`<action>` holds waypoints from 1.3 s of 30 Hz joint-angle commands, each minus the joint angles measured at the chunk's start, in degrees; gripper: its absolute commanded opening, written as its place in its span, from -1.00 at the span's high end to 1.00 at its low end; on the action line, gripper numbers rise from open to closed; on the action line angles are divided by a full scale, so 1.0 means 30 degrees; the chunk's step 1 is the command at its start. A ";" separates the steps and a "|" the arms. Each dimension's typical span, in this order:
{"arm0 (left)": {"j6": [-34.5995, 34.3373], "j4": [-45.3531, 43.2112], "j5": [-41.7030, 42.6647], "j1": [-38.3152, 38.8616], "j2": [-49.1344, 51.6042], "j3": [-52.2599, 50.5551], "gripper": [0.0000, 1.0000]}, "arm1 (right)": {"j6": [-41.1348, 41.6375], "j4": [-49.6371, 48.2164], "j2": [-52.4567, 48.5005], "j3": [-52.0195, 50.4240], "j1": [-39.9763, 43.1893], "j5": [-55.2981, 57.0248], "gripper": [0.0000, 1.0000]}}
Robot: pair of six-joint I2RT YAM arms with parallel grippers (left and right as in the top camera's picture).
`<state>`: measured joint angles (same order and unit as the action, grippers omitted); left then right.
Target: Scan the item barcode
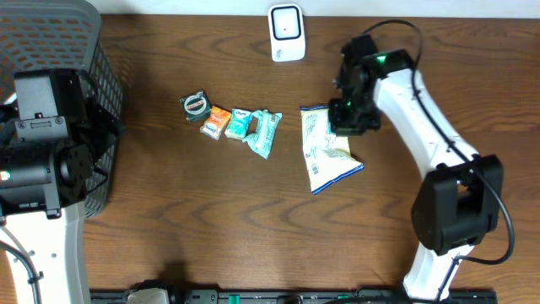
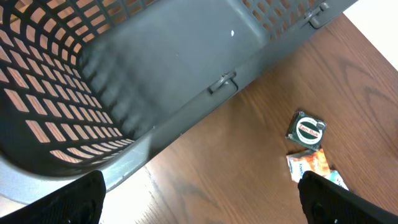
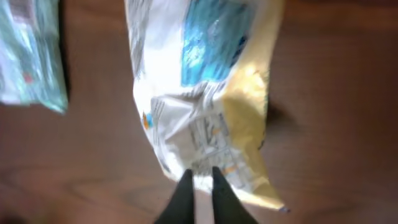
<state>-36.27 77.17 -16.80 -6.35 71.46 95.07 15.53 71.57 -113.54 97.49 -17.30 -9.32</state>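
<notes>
1. At the lower middle of the right wrist view, the right claw (image 3: 200, 179) is closed on nothing, above the snack bag (image 3: 205, 93).
2. The bag lies flat on the counter (image 1: 211, 219), right of centre in the overhead view. Its long axis runs top to bottom of the frame, slightly tilted, and the right claw hovers over its upper right.
3. The grasp is not made yet. Lifting the bag and showing its barcode, which I cannot make out, to the scanner (image 1: 287, 34) at top centre remain.
4. At far left, the left claw (image 2: 199, 205) gapes wide over the basket (image 2: 155, 74), holding nothing.
</notes>
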 commanded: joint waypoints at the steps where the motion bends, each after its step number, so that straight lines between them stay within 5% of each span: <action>1: -0.0306 0.0058 -0.0189 -0.0095 0.0022 -0.0102 -0.95 | -0.0750 0.0204 0.0124 -0.0809 -0.1617 0.1960 0.98; 14: -0.0299 0.0058 -0.0189 -0.0095 0.0022 -0.0102 -0.95 | 0.1916 -0.4954 0.0124 -0.8677 -0.2688 0.4430 0.98; 24: -0.0306 0.0058 -0.0189 -0.0095 0.0022 -0.0102 -0.96 | 0.1953 -0.0991 0.0277 -0.3031 -0.2317 0.5821 0.92; 31: -0.0299 0.0058 -0.0189 -0.0095 0.0022 -0.0102 -0.95 | 0.1865 -0.3789 0.0117 -0.2215 -0.1938 0.6018 0.86; 37: -0.0299 0.0058 -0.0189 -0.0095 0.0022 -0.0102 -0.96 | 0.1814 -0.8590 -0.0015 -0.5741 -0.1770 0.7315 0.76; 39: -0.0299 0.0058 -0.0189 -0.0095 0.0022 -0.0102 -0.95 | 0.1807 -1.0448 -0.0015 -0.7031 -0.1523 0.7643 0.52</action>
<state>-36.27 77.19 -16.80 -6.35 71.46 95.07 20.32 44.31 -113.36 81.28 -23.05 9.80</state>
